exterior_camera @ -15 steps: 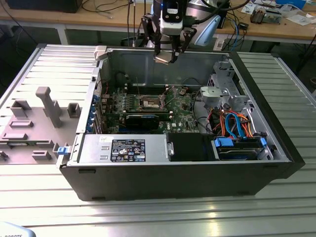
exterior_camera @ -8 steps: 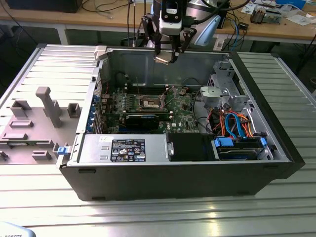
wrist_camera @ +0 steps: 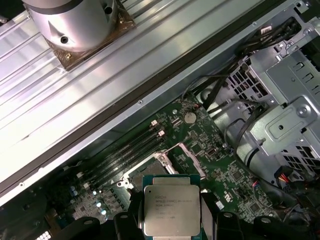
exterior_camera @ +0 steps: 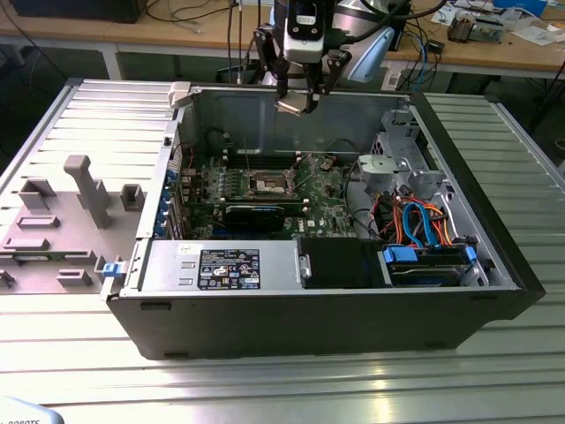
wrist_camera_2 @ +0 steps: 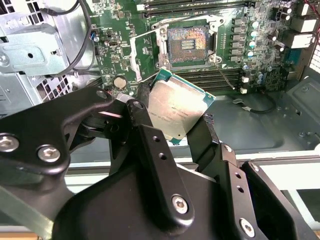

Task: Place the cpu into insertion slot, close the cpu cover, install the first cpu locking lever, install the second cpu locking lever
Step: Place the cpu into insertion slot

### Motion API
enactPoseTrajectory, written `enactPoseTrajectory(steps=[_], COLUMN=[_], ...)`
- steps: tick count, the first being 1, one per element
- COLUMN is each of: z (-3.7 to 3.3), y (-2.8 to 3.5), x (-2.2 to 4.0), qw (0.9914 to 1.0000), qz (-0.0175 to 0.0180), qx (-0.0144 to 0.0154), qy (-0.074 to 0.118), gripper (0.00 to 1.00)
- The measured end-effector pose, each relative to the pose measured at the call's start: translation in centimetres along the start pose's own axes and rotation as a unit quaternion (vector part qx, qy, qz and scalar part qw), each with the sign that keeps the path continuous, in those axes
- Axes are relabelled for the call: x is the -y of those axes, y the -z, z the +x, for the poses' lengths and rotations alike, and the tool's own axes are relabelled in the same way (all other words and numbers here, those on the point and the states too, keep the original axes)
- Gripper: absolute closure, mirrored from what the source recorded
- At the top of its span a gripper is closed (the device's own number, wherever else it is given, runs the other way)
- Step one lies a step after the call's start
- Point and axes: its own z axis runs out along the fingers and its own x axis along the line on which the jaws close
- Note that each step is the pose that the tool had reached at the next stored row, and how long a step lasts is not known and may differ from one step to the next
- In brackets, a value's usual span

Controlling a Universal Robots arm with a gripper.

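The fingers (wrist_camera_2: 150,145) grip the cpu (wrist_camera_2: 177,110) by its edges, well above the open slot (wrist_camera_2: 189,46). Risk: misalignment or tilt during lowering may damage the slot; a loose grip may drop the cpu.

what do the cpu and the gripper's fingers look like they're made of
The cpu: silver-grey metal top with a dull brushed sheen; green edge, probably circuit board. Fingers of the gripper: matt black with screw heads, metal or hard plastic, unclear which.
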Motion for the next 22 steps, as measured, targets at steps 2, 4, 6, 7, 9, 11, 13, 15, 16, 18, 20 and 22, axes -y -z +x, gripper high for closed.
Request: enactPoseTrajectory(steps=[2,4,6,7,9,11,13,15,16,18,20,22], z=[0.00,0.00,0.00,0.00,0.00,0.00,0.00,0.00,0.00,0.00,0.00,0.02], y=[0.00,0.00,0.00,0.00,0.00,-0.01,-0.01,-0.01,-0.01,-0.01,-0.02,-0.04], x=[0.00,0.00,0.00,0.00,0.00,0.00,0.00,0.00,0.00,0.00,0.00,0.02], qw=[1.00000,0.99998,0.99996,0.99995,0.99990,0.99987,0.99980,0.99976,0.99973,0.99964,0.99954,0.99921], qz=[0.0000,-0.0001,-0.0001,-0.0002,-0.0002,-0.0003,-0.0004,-0.0004,-0.0004,-0.0005,-0.0006,-0.0007], qx=[0.0002,0.0006,0.0008,0.0009,0.0012,0.0014,0.0018,0.0020,0.0020,0.0024,0.0027,0.0035], qy=[-0.003,-0.007,-0.009,-0.010,-0.014,-0.016,-0.020,-0.022,-0.023,-0.027,-0.030,-0.040], gripper=[0.46,0.46,0.46,0.46,0.46,0.46,0.46,0.46,0.46,0.46,0.46,0.46])
